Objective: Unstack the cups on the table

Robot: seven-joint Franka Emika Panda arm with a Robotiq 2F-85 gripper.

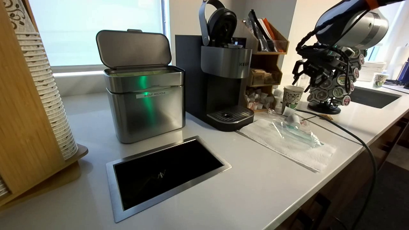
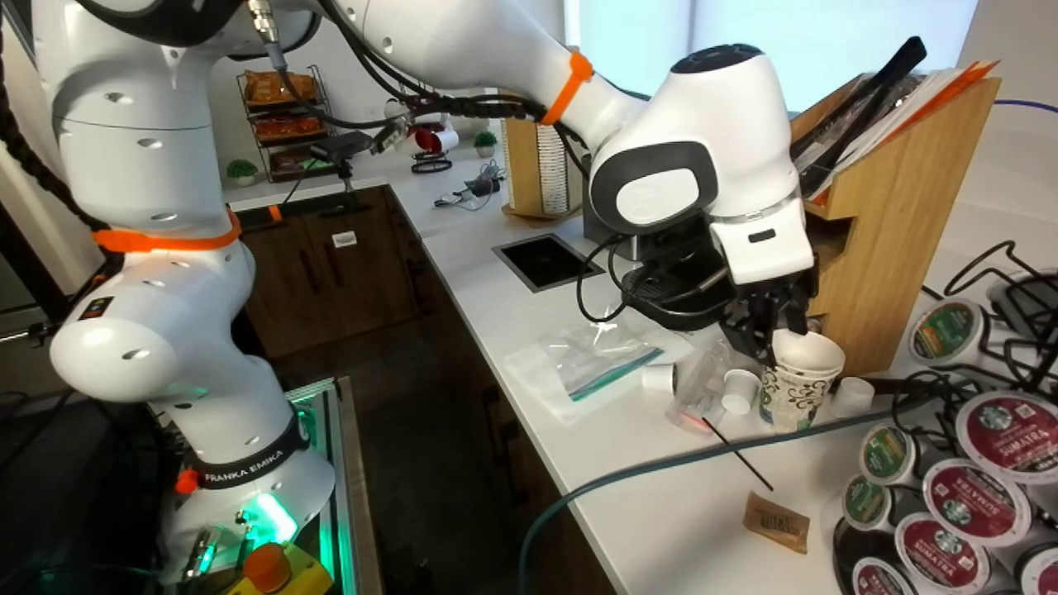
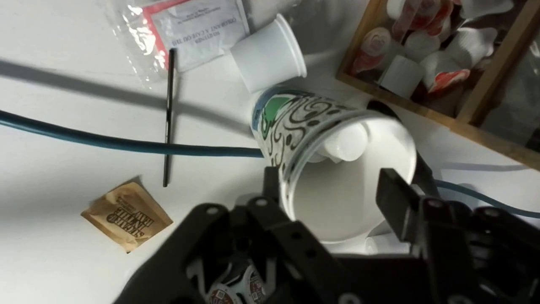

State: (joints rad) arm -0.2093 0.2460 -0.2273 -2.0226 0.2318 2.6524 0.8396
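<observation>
Looks like nothing's unstacked yet: paper cups (image 2: 795,398) appear nested just under the hand (image 3: 331,184), which is spread wide and empty, so lift-out and set-down remain.

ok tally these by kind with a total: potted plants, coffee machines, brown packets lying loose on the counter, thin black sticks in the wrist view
Potted plants: 2
Coffee machine: 1
Brown packet: 1
Thin black stick: 1
Total: 5
</observation>
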